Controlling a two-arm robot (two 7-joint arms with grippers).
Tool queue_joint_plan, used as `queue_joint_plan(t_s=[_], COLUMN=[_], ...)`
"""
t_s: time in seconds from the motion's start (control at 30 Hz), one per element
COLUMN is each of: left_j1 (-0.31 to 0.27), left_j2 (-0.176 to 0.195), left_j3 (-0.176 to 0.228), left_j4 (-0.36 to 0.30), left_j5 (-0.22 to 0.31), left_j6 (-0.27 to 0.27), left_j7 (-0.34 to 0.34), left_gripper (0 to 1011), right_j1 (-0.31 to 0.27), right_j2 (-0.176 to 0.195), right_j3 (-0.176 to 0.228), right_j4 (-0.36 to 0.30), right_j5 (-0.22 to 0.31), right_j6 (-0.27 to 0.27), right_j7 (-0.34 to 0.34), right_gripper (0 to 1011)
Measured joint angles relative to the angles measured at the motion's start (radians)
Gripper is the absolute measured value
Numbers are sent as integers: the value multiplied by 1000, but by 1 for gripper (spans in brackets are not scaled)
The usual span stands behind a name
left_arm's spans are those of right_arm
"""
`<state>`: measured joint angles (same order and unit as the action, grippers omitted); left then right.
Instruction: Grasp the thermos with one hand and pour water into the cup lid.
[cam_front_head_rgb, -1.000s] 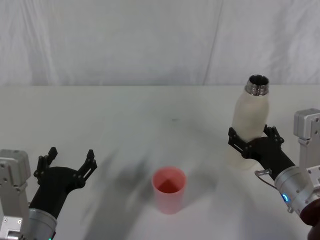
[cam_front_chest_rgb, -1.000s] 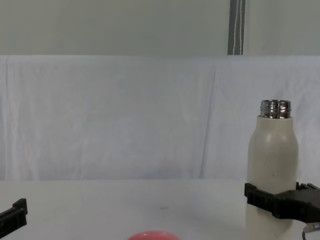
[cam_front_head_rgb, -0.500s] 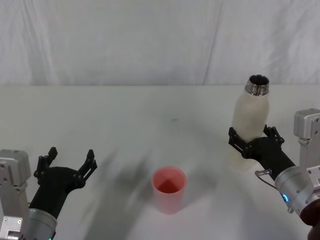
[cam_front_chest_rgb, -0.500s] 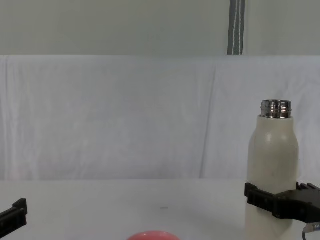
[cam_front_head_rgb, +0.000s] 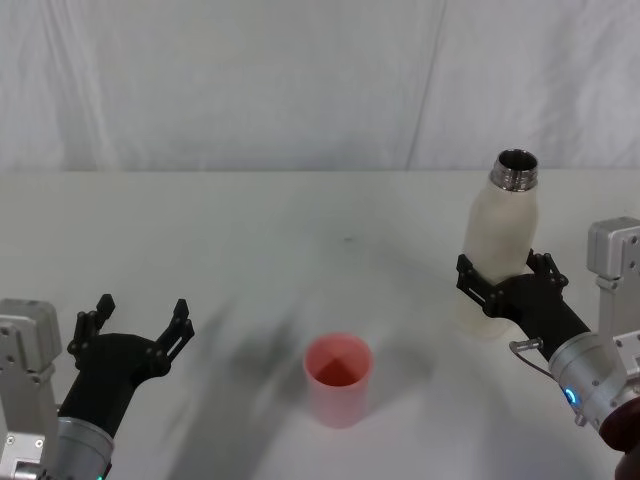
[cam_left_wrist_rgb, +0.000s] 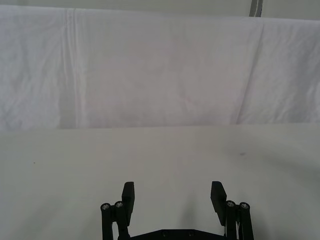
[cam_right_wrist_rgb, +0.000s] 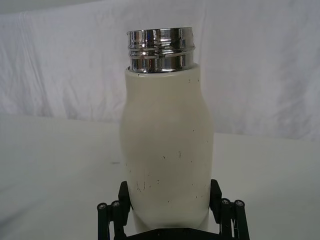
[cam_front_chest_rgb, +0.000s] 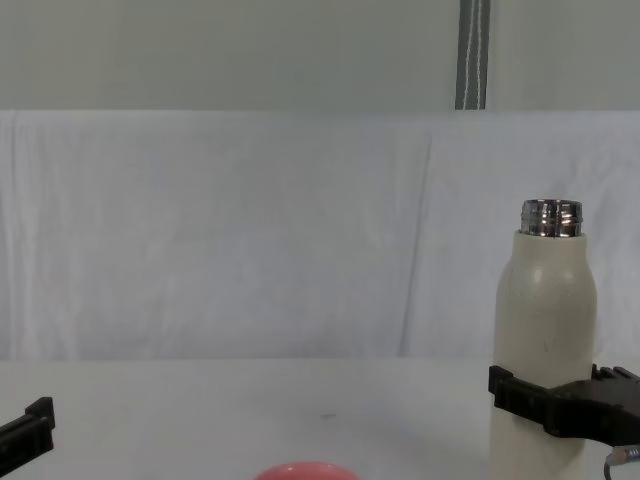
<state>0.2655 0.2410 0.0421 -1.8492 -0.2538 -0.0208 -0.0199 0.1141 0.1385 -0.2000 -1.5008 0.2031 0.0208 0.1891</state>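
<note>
Table (cam_front_head_rgb: 250, 230) white, draped white cloth (cam_front_chest_rgb: 250, 230) behind. Your right gripper (cam_front_head_rgb: 508, 281) clamps the upright thermos (cam_front_head_rgb: 500, 245) at right; cup lid (cam_front_head_rgb: 338, 379) near centre; left gripper (cam_front_head_rgb: 135, 325) spread wide, empty.

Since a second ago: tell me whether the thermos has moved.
No. In the head view the thermos stands upright in the same spot against the backdrop's lower edge, with the right gripper around its lower body.

Tabletop (cam_front_head_rgb: 250, 230): bare across frame's upper and left areas. Obstacles: cup lid (cam_front_head_rgb: 338, 378) lower centre; thermos (cam_front_head_rgb: 500, 245) at right, well apart.
</note>
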Motion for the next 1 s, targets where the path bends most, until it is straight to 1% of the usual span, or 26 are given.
queue_joint_plan(t_s=[0.1, 0.23, 0.37, 0.43, 0.47, 0.57, 0.63, 0.67, 0.73, 0.77, 0.83, 0.87, 0.9, 0.97, 1.0], left_j1=[0, 0, 0, 0, 0, 0, 0, 0, 0, 0, 0, 0, 0, 0, 0], left_j2=[0, 0, 0, 0, 0, 0, 0, 0, 0, 0, 0, 0, 0, 0, 0], left_j3=[0, 0, 0, 0, 0, 0, 0, 0, 0, 0, 0, 0, 0, 0, 0], left_j4=[0, 0, 0, 0, 0, 0, 0, 0, 0, 0, 0, 0, 0, 0, 0], left_j5=[0, 0, 0, 0, 0, 0, 0, 0, 0, 0, 0, 0, 0, 0, 0], left_j6=[0, 0, 0, 0, 0, 0, 0, 0, 0, 0, 0, 0, 0, 0, 0], left_j7=[0, 0, 0, 0, 0, 0, 0, 0, 0, 0, 0, 0, 0, 0, 0], left_gripper=[1001, 1001, 1001, 1001, 1001, 1001, 1001, 1001, 1001, 1001, 1001, 1001, 1001, 1001, 1001], right_j1=[-1, -8, -13, -16, -16, -23, -29, -35, -41, -48, -52, -56, -68, -77, -87], right_j2=[1, 11, 25, 35, 35, 48, 59, 68, 77, 86, 90, 95, 109, 118, 127], right_j3=[-1, -5, -12, -14, -14, -15, -16, -19, -21, -23, -23, -24, -26, -28, -30], right_j4=[-4, -28, -58, -84, -84, -111, -132, -149, -162, -177, -184, -192, -211, -225, -240], right_j5=[0, -15, -40, -58, -58, -85, -112, -138, -161, -190, -200, -217, -257, -286, -316], right_j6=[-1, -7, -8, -6, -6, -2, 1, 3, 5, 7, 8, 9, 10, 10, 9], right_j7=[0, -1, -4, -7, -7, -15, -25, -33, -40, -46, -48, -52, -60, -67, -73], right_gripper=[952, 952, 952, 952, 952, 952, 952, 952, 952, 952, 952, 952, 952, 952, 952])
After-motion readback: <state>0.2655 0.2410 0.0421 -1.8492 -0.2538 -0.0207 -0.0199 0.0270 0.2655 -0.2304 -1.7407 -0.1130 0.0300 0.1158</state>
